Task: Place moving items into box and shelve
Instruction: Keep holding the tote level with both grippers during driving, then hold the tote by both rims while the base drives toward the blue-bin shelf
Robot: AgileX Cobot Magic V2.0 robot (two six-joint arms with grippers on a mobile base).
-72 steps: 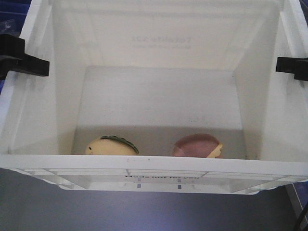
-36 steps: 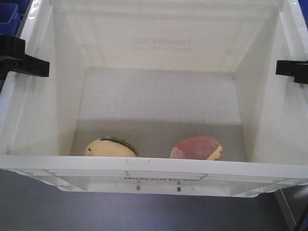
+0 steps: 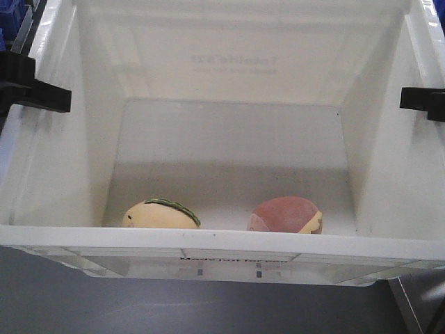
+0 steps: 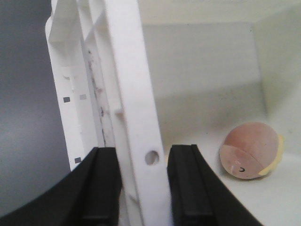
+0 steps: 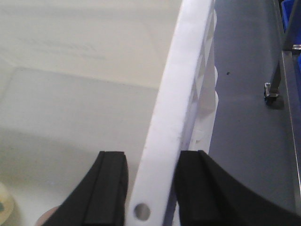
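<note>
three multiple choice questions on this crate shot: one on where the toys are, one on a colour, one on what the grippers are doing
1. Where are the pale yellow toy and the pinkish-red toy relative to the box?
A. outside it, on a shelf
B. inside, on its floor by the near wall
C. balanced on its rim

2. What colour is the ridge on the pale yellow toy?
A. blue
B. orange
C. green

3. What are the left gripper and the right gripper doing?
A. each is shut on a side rim of the box
B. both are open, clear of the box
C. one holds a toy

Answers:
1 B, the front view shows both toys on the floor just behind the near wall.
2 C, a dark green strip runs along its top.
3 A, each wrist view shows black fingers pressed either side of the white rim.
</note>
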